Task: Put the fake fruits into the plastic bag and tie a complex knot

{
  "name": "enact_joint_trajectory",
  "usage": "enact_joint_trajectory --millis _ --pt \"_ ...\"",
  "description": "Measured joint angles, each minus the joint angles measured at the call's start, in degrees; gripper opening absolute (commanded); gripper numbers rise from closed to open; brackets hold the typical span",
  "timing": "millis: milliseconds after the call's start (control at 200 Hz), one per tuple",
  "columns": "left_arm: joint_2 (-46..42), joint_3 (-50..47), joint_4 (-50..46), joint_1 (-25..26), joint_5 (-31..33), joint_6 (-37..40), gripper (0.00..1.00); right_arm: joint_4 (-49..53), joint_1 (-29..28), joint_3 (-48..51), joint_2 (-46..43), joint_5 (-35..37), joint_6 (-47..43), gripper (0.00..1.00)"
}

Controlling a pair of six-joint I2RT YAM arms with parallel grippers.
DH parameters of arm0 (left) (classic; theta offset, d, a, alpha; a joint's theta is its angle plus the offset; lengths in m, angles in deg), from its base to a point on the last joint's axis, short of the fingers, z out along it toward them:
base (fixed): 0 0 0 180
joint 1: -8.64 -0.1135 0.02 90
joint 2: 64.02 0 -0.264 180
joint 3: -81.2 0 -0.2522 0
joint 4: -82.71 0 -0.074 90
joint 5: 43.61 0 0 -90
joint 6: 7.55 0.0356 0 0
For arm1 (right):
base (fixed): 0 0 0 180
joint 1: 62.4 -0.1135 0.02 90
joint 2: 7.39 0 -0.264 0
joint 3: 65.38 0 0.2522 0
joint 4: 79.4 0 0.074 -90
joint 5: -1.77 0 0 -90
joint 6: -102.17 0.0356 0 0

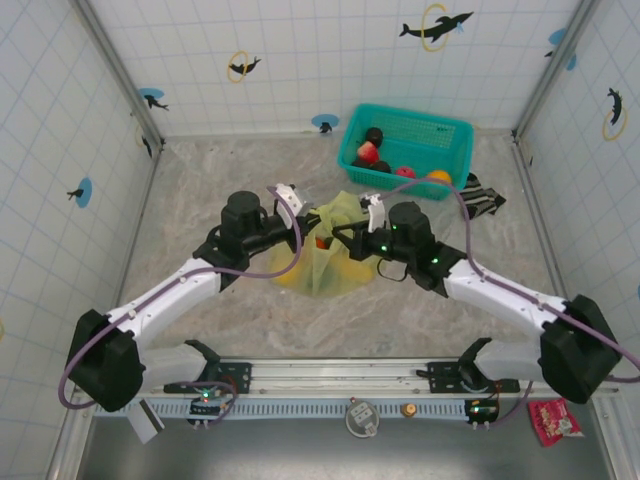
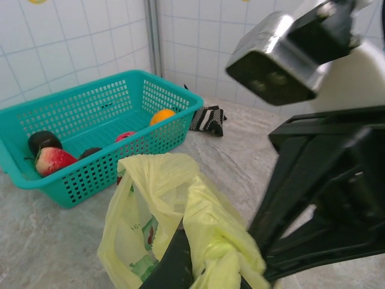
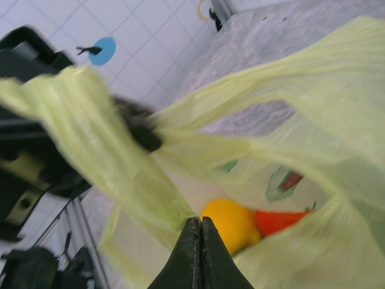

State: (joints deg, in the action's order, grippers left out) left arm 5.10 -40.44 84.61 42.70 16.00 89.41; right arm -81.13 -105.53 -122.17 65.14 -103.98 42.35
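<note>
We found both pincers clenched on the plastic bag (image 1: 322, 265) at mid-table.
From above, the left gripper (image 1: 290, 203) and right gripper (image 1: 372, 212) held its 11 and 1 o'clock edges. The right wrist and top views showed fake fruits (image 3: 231, 224) inside; the left wrist showed other fruits (image 2: 53, 161) in the teal basket (image 2: 102, 174).
</note>
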Motion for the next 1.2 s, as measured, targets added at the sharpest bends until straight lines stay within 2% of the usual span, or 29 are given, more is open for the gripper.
enact_joint_trajectory --millis 170,340,455,580,921,1201 --pt "-0.02 0.0 -1.22 -0.04 0.02 -0.42 0.0 -7.08 -0.55 -0.74 5.68 3.15 2.05 0.0" --pt "-0.02 0.15 -2.36 -0.37 0.07 0.0 0.0 -10.4 -1.03 -0.81 7.19 5.49 3.65 0.0" --pt "-0.02 1.16 -4.5 -0.37 1.92 1.07 0.15 -10.62 -1.11 -0.81 7.21 6.51 4.04 0.0" --pt "-0.57 1.42 -6.12 -0.37 4.79 2.03 0.21 -10.64 -1.14 -0.81 7.21 6.93 4.33 0.0" --pt "-2.73 1.64 -9.55 -0.37 8.41 3.98 0.33 -10.58 -1.16 -0.81 7.21 6.95 4.24 0.0" --pt "-2.82 3.17 -13.44 -0.37 8.39 7.58 0.33 -9.33 -0.98 -1.03 7.23 6.97 3.58 0.0"
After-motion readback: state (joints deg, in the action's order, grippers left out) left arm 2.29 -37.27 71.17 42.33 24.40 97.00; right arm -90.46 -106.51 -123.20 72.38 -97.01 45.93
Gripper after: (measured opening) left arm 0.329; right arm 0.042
